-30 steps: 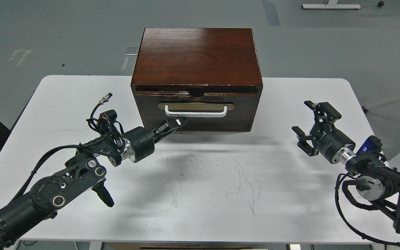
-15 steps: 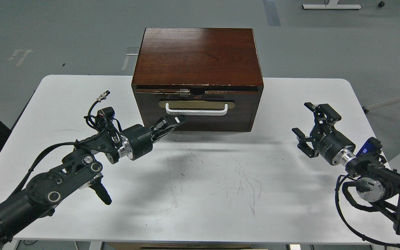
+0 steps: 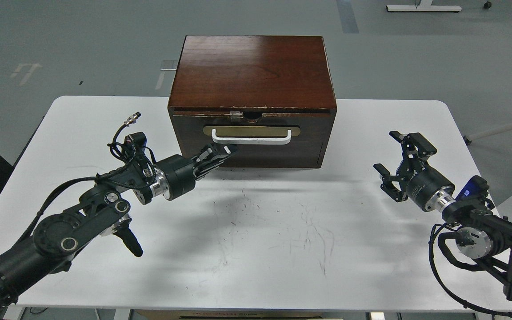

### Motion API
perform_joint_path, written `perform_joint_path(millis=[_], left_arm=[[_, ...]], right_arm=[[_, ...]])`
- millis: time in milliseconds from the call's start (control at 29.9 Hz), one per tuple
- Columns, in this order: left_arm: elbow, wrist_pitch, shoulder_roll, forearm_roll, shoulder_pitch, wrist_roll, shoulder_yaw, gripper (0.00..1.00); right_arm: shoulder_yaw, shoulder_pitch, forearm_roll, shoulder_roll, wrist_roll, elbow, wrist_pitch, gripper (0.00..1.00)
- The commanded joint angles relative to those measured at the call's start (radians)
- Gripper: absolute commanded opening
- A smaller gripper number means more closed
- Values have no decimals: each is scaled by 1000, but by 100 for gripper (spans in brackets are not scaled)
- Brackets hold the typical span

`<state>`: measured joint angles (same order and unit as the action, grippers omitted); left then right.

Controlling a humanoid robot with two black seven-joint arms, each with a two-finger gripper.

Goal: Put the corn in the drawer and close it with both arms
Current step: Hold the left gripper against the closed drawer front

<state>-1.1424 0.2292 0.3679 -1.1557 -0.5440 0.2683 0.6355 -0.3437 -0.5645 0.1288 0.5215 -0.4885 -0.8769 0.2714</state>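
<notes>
The left gripper (image 3: 220,154) has its fingers pressed together, tips against the lower left of the drawer (image 3: 251,144) front, just below the left end of the white bar handle (image 3: 251,138). The drawer looks pushed nearly flush into the dark wooden box (image 3: 251,71), with only a thin dark slit under the chipped top edge. As a stiff wooden slide, it should take a firm push on the flat front; a push off to one side could skew it or shove the whole box back along the white table (image 3: 256,231). Well to the right, the right gripper (image 3: 394,162) hangs with fingers spread, holding nothing, clear of the box. The corn is nowhere visible; I judge it lies inside the drawer, hidden. Actual contact at the left fingertips is hard to make out.
</notes>
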Motion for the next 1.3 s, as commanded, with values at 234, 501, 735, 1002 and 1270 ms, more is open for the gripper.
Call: perform_joint_path(millis=[234, 501, 735, 1002, 1270], left_arm=[[15, 33, -1, 5, -25, 0, 3, 0], [61, 36, -1, 48, -53, 2, 1, 0], [90, 38, -1, 53, -59, 3, 1, 0], [84, 88, 2, 53, -56, 9, -14, 0], [23, 203, 62, 50, -22, 19, -16, 0]], right_arm=[[0, 2, 0, 2, 0, 0, 0, 98], [0, 8, 0, 2, 0, 0, 0, 98], [0, 8, 0, 0, 0, 0, 0, 98], [0, 8, 0, 5, 0, 0, 0, 98], [0, 8, 0, 5, 0, 0, 0, 98]])
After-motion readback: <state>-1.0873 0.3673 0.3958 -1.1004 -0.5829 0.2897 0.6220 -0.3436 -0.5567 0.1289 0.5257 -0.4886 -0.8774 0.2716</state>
